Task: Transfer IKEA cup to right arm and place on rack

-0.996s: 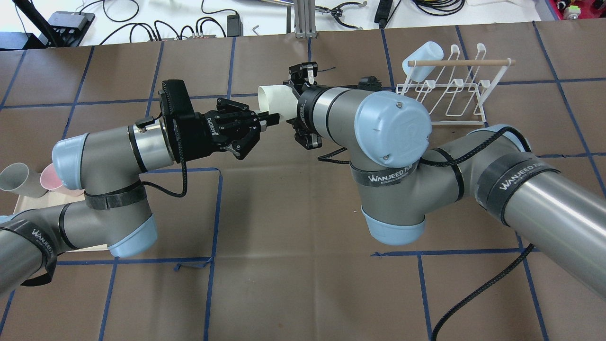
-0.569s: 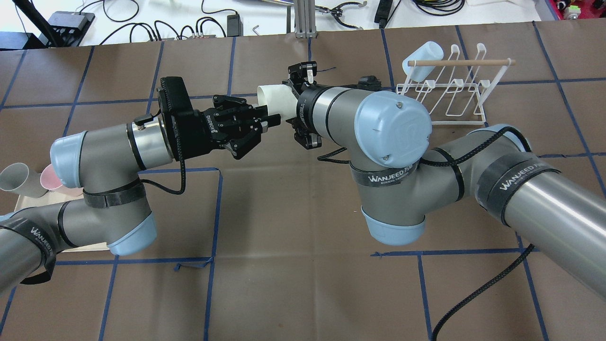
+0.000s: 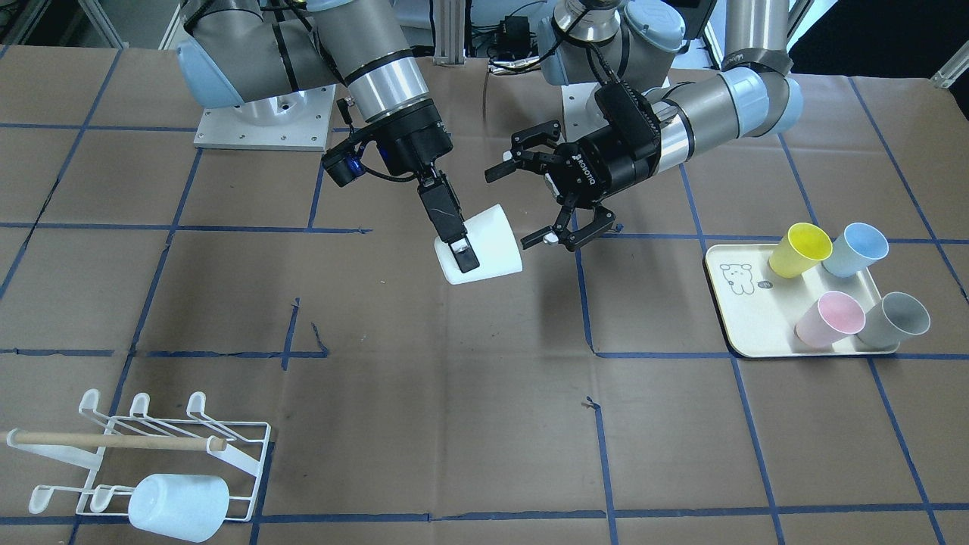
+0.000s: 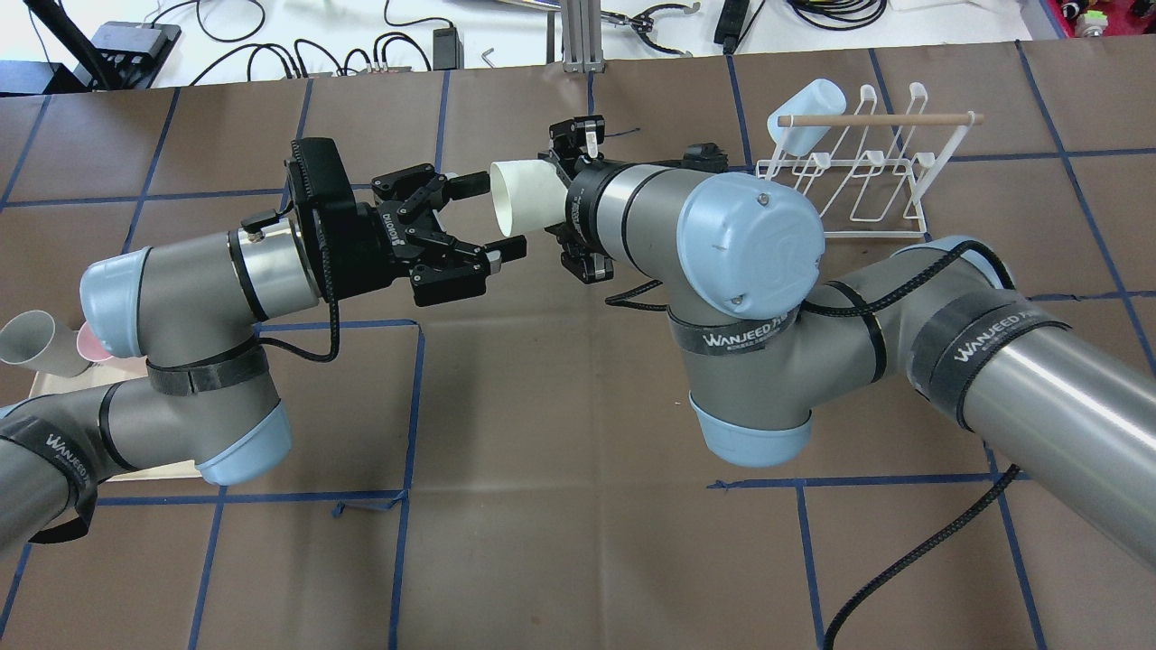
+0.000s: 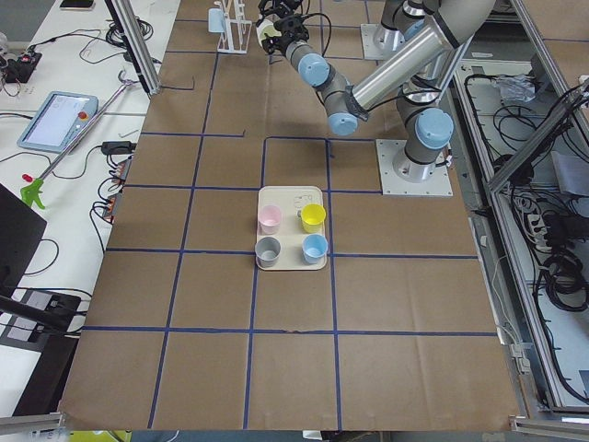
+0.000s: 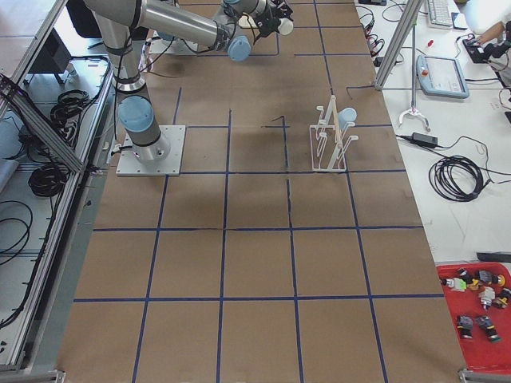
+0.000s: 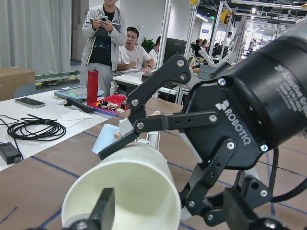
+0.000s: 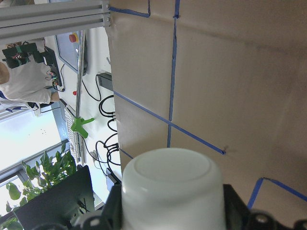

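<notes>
Over brown paper (image 3: pixel 454 424), right tool (image 3: pixel 468 253) grips cup (image 3: pixel 493 241); left tool (image 3: pixel 512 208) gapes beside.

overhead: white cup (image 4: pixel 519 196) base hidden behind right arm (image 4: pixel 750 235) wrist | tray (image 4: pixel 50 390) at 9 o'clock mostly hidden under left arm (image 4: pixel 181 289) | side views: grip too small to tell

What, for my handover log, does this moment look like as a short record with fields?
white cup: in the air, tilted, held by right gripper
left gripper: open, jaws spread at the cup's mouth, not gripping
rack: one pale blue cup on it
tray: yellow cup, blue cup, pink cup, grey cup
step left: placing on rack not yet done
</notes>
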Action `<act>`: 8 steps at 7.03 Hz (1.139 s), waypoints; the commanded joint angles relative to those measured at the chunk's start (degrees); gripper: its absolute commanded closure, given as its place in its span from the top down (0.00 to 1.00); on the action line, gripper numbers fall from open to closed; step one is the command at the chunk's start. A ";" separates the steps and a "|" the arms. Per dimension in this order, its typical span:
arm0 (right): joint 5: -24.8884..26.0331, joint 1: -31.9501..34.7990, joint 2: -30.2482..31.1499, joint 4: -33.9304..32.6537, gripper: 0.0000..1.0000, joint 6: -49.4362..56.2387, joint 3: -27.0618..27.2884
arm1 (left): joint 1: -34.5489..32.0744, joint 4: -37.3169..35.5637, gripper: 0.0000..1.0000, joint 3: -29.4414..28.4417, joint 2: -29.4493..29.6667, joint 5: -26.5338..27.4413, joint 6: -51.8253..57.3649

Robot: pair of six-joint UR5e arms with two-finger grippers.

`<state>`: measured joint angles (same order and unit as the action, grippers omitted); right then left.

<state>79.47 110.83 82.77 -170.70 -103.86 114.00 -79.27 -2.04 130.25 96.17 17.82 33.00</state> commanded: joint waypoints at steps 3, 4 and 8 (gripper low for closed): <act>0.25 -2.71 -4.52 -0.68 0.18 3.91 -4.90 | 11.59 0.89 0.98 -1.65 -3.00 4.12 -7.71; 0.25 -5.94 -5.86 -1.03 0.17 8.63 -6.84 | 11.25 0.98 0.98 -4.36 -2.92 15.03 -15.69; 0.25 -18.25 -5.96 -1.73 0.13 39.80 -8.44 | 4.61 37.69 0.99 -20.43 -1.69 52.11 -20.52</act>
<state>79.62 95.80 76.78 -172.12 -72.55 105.71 -70.96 22.53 115.03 94.30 57.44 12.95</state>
